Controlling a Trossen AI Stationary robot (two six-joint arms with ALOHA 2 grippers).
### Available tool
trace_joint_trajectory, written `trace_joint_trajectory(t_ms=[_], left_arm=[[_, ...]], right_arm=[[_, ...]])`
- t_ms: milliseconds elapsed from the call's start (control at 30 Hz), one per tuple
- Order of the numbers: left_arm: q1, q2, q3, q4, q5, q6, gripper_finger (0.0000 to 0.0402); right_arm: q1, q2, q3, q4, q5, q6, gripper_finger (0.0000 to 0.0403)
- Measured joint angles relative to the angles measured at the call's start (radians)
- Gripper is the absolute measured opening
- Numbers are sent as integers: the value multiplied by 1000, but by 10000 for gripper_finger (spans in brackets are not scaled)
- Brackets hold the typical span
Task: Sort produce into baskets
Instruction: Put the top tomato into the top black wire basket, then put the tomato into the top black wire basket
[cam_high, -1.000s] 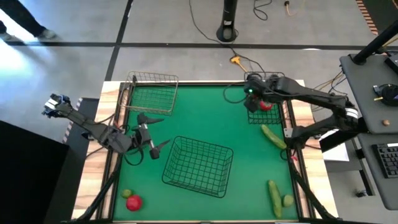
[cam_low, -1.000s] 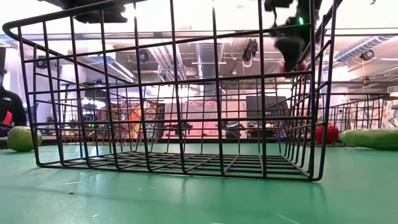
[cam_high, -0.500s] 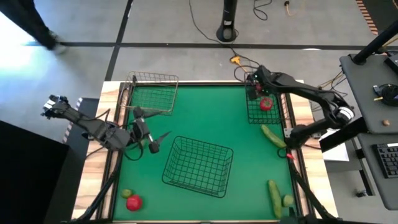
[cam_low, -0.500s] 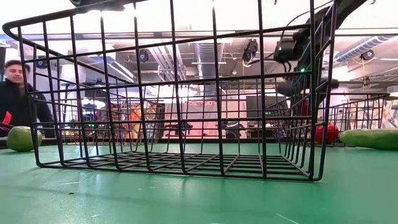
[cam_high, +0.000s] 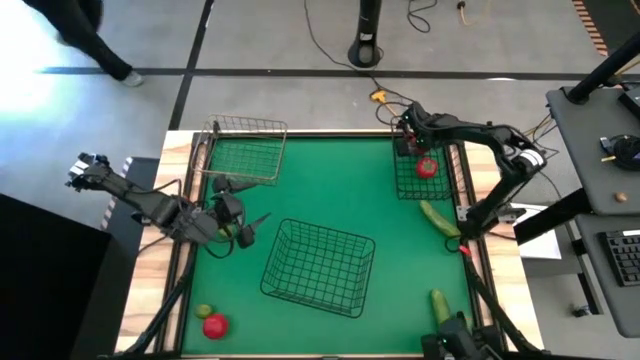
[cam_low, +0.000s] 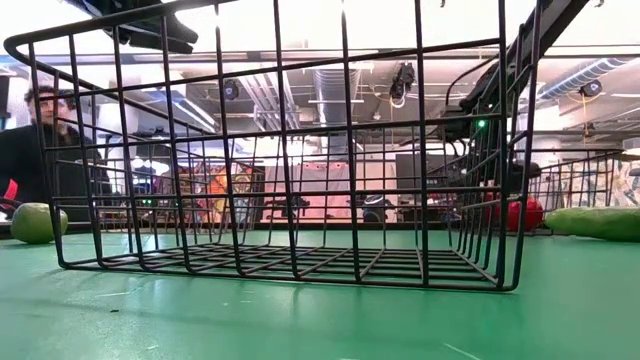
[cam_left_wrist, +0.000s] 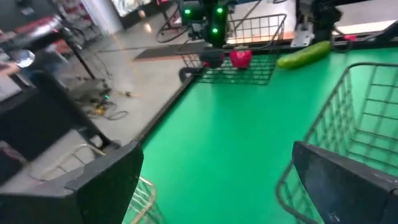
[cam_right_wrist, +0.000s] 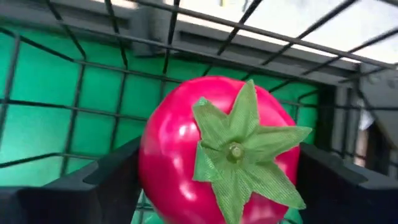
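My right gripper (cam_high: 408, 142) is shut on a red tomato (cam_right_wrist: 217, 155) low inside the small wire basket (cam_high: 400, 185) at the far right. A second tomato (cam_high: 427, 167) lies on that basket's floor beside it. My left gripper (cam_high: 238, 226) is open and empty above the mat, between the far-left small basket (cam_high: 245, 150) and the large basket (cam_high: 285, 232). One cucumber (cam_high: 438, 218) lies on the mat near the right edge and another (cam_high: 440, 303) lies at the near right. A lime (cam_high: 204, 312) and a third tomato (cam_high: 214, 325) lie at the near left. My right gripper pinches the tomato between its two fingers, one on each opposite side (cam_right_wrist: 149, 168). The fingers come from above and point down. The tomato sits upright with its green calyx (cam_right_wrist: 239, 149) on top. Whether it rests on the basket floor, I cannot tell.
A dark object (cam_high: 455, 342) at the near right edge covers the near end of the second cucumber. Open green mat lies between the large basket and the far edge. A person (cam_low: 40, 130) stands beyond the table's left side.
My right gripper has gone down with the tomato, from well above the far-right basket to low inside it, and a little toward the far edge. A dark object has come into view at the near right edge and covers the lime that lay there.
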Motion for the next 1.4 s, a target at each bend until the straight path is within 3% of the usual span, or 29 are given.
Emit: trace_joint_trajectory(t_ms=[233, 433, 667, 867, 1133, 1267, 1400], left_arm=[[0, -21, 0, -2, 154, -31, 394], [6, -44, 0, -1, 154, -38, 394], [40, -61, 0, -8, 154, -76, 394], [86, -88, -1, -7, 176, -86, 394], [200, -166, 16, -5, 456, -20, 394], [208, -166, 16, -7, 588, 47, 394], [208, -137, 16, -6, 633, 30, 394]], right_arm=[[-1, 4, 21, -4, 1, -53, 364], [1, -47, 44, -75, 1, -70, 368], [74, -222, 77, -114, 2, -39, 368], [314, -377, 84, -84, 1, 20, 368], [730, -388, 84, 100, 8, 64, 368], [851, -369, 83, 166, 13, 66, 368], [916, -367, 83, 201, 17, 64, 368]])
